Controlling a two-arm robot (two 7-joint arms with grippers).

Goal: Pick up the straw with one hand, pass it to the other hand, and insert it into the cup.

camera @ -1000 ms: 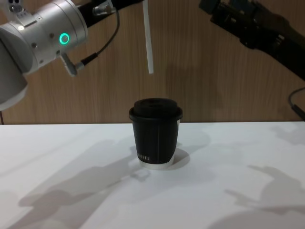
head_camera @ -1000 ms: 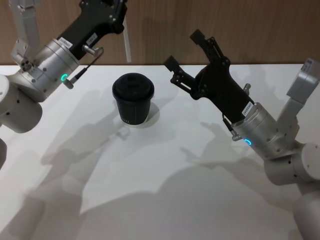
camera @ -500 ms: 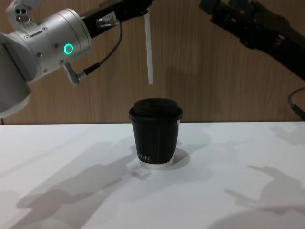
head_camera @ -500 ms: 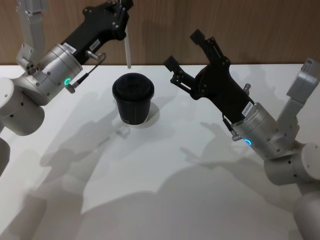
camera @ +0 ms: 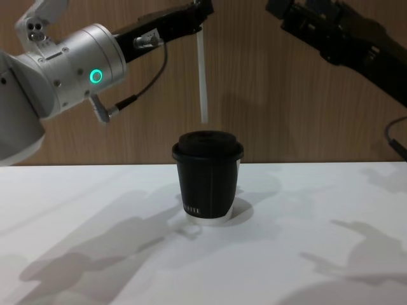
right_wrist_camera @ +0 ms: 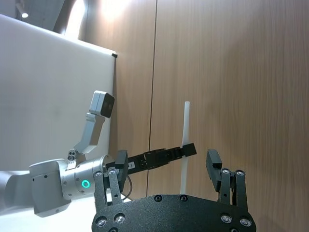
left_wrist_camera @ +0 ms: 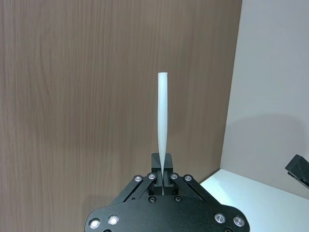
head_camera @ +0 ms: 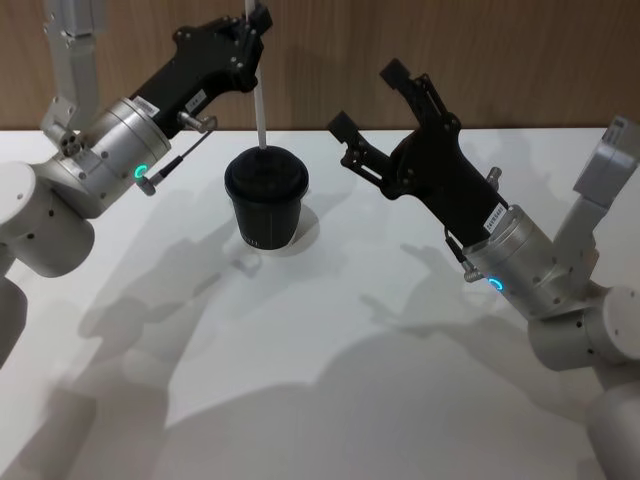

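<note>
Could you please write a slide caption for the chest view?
Left claw holds the white straw upright just above the black lidded cup; its tip is not yet inserted.

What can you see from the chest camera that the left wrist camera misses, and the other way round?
The chest view alone shows the cup standing on the white table, the straw's lower tip hanging just above its lid, not yet in, and the right claw off to the side. The left wrist view alone shows, close up, the left claw pinching the straw, and the straw's free end above the grip. Both show the straw held upright against the wooden wall.
</note>
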